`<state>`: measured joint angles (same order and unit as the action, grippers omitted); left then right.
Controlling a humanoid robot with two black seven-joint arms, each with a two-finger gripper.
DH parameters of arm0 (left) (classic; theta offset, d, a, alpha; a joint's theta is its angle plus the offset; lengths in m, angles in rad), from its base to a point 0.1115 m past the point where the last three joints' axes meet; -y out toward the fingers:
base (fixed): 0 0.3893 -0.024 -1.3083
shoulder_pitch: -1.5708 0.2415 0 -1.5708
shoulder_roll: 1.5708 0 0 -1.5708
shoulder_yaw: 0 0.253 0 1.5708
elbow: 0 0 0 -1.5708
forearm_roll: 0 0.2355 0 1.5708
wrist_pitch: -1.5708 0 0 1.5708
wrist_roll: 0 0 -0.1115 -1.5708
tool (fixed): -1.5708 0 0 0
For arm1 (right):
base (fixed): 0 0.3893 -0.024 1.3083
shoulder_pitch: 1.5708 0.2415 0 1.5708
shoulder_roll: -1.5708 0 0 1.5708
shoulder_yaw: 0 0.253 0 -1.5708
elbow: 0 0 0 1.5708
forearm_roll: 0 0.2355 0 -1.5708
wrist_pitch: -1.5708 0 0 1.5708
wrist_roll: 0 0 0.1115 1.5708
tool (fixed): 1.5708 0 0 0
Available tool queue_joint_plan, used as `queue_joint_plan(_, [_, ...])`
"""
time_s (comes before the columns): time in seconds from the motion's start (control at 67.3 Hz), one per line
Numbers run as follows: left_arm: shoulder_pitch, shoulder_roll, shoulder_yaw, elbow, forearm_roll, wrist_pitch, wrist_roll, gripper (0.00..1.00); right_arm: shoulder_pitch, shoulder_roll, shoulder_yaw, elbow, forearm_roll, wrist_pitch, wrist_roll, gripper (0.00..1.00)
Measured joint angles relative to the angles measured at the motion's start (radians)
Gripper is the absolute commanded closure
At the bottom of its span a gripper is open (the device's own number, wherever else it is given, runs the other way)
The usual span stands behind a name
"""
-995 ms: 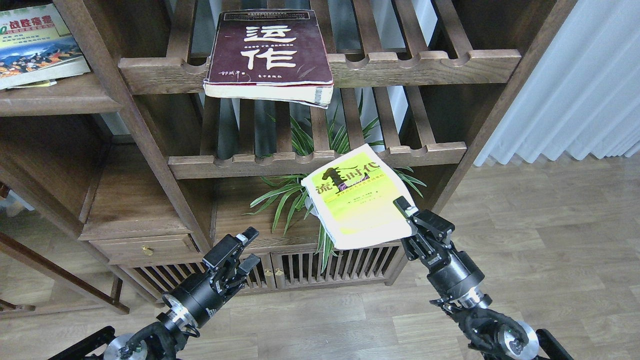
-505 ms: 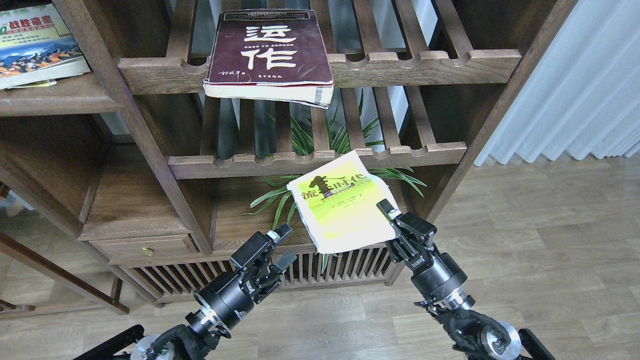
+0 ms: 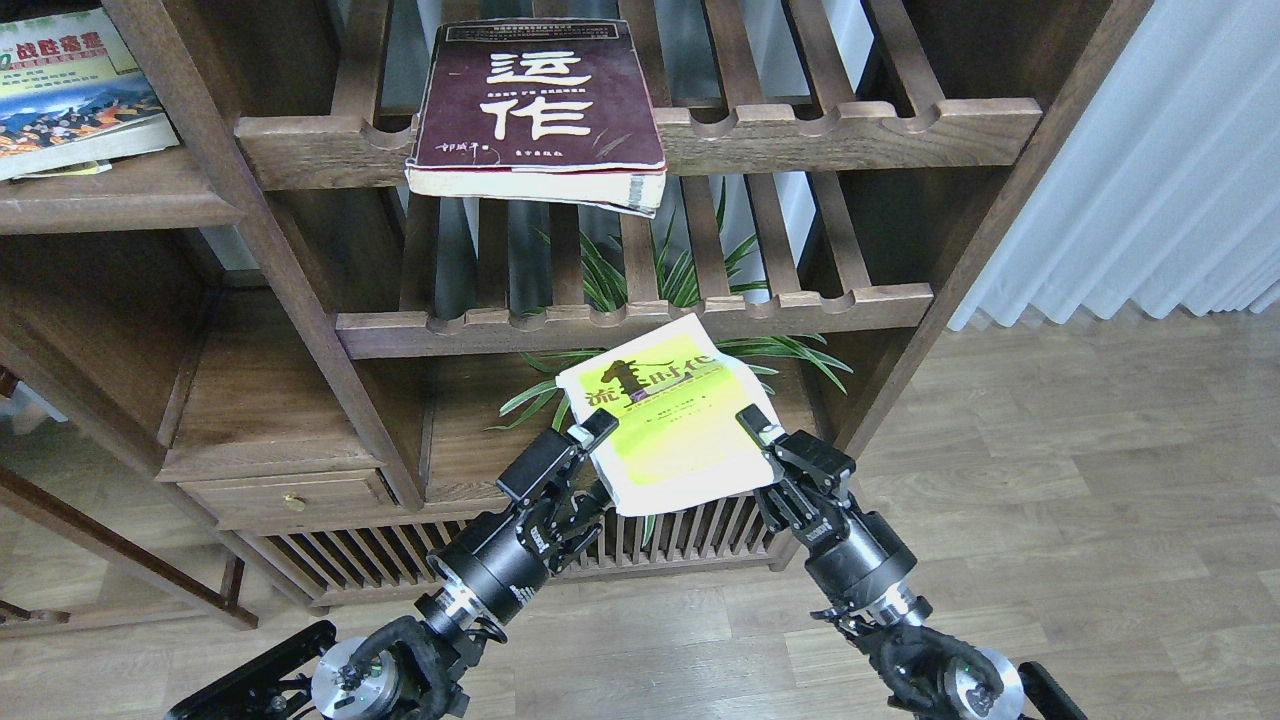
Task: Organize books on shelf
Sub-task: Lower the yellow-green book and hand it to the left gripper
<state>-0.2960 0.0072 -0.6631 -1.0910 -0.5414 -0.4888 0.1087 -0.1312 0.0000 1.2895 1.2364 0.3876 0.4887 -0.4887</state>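
Head view showed the right claw (image 3: 765, 440) clamped on the yellow-green book (image 3: 665, 420); the left claw (image 3: 592, 450) stood apart, straddling its left edge.

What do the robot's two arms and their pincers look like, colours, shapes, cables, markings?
Both arms are black, built from cylindrical segments with silver metal rings at the wrists. The left pincer and right pincer have blocky black bodies and two fingers tipped with black pads, with a small pale piece just behind the tip. Small white lettering marks each wrist housing, too small to read. Black cables loop near the lower joints, which show round silver caps.
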Motion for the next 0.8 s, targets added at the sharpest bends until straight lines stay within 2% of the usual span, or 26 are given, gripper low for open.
queue_joint_plan(0.356, [-0.036, -0.007, -0.030, 0.005, 0.018, 0.000, 0.007, 0.00, -0.017, 0.000, -0.013, 0.032, -0.044, 0.000, 0.001, 1.00])
queue_joint_plan(0.49, [-0.050, -0.007, -0.019, 0.005, 0.026, 0.000, 0.005, 0.03, -0.020, 0.000, -0.013, 0.041, -0.054, 0.001, 0.001, 0.99])
queue_joint_plan(0.668, [-0.071, -0.007, -0.015, 0.007, 0.027, 0.000, -0.001, 0.17, -0.025, 0.000, -0.013, 0.045, -0.066, 0.001, 0.001, 0.99])
queue_joint_plan(0.802, [-0.085, -0.007, -0.015, 0.009, 0.027, 0.000, -0.003, 0.39, -0.031, 0.000, -0.026, 0.045, -0.071, 0.000, 0.001, 0.99])
